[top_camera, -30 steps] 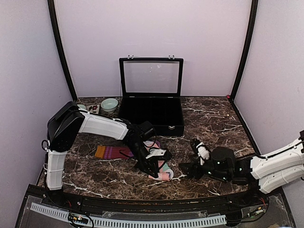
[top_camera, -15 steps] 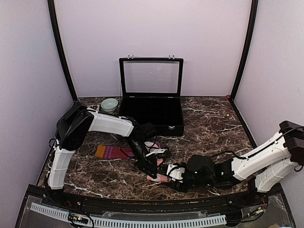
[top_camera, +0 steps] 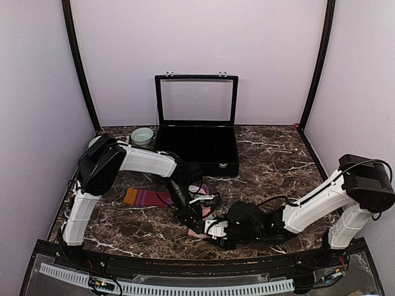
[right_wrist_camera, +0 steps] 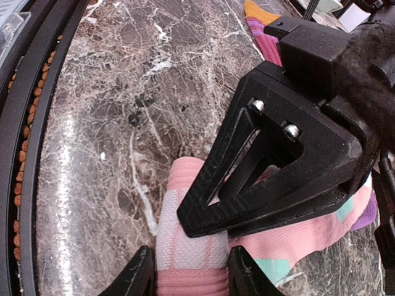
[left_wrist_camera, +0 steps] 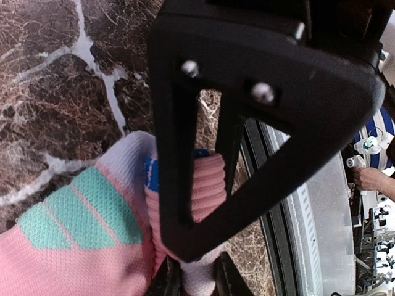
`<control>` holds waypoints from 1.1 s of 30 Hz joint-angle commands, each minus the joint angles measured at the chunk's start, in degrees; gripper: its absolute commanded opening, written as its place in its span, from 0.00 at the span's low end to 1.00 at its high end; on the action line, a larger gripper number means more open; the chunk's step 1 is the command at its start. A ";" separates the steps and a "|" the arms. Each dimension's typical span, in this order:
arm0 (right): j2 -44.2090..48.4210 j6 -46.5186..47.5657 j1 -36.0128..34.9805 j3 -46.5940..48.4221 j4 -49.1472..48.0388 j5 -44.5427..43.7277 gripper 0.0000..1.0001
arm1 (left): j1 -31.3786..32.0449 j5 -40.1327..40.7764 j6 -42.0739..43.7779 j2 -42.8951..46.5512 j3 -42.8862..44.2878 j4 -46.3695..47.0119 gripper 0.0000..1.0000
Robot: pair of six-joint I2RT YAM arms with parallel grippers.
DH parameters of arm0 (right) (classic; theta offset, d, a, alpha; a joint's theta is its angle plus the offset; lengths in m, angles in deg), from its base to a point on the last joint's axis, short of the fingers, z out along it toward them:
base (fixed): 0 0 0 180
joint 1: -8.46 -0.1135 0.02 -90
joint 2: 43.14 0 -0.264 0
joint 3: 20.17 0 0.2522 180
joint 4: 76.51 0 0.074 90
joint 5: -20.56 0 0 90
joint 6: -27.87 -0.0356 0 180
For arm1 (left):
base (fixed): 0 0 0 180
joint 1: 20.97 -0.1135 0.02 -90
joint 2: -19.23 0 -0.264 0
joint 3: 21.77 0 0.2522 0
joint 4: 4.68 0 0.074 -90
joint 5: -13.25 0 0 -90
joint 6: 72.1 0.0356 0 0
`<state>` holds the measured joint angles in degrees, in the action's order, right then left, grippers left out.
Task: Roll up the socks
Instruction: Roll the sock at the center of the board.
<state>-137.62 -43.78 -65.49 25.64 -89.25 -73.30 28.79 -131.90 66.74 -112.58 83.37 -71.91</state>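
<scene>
**A:** The right arm has swung in from a short way to the right since a second ago. The right gripper [top_camera: 208, 232] is now at the salmon-pink sock [top_camera: 199, 234], nose to nose with the left gripper [top_camera: 195, 222].

**B:** How do the claws stand?

**A:** The left's jaws are pinched together on the white end of the sock's rolled part. The right's jaws straddle that roll, one against each side. I cannot tell whether they bite yet.

**B:** And the socks?

**A:** The pink one lies near the front edge, one end rolled up and the rest flat. The maroon sock [top_camera: 145, 198] lies flat to its left, unrolled.

**B:** So which step is this?

**A:** Rolling the pink sock, I'd say, with the right taking hold of the roll. Next it needs a firm grip across the whole roll before the left lets go, or the roll may spring open.
</scene>
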 commanded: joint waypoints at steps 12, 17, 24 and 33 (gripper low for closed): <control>-6.30 -7.44 2.13 0.53 -4.97 2.05 0.00 | 0.12 23.86 -3.83 -3.39 -5.99 2.35 0.45; -7.44 -14.30 3.93 1.04 -2.06 5.38 0.00 | -0.54 26.36 -5.96 1.71 -9.46 5.33 0.59; -11.18 -25.30 9.46 6.96 9.71 13.55 0.00 | -3.96 28.06 -12.02 12.13 -18.85 17.10 0.77; -13.51 -34.79 13.88 6.71 11.33 21.08 0.00 | -4.99 34.49 -9.92 22.15 -25.02 17.95 0.79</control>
<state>-147.30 -68.74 -55.09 34.36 -90.00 -56.14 24.53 -109.74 55.11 -91.69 61.53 -50.69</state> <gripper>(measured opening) 0.112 0.787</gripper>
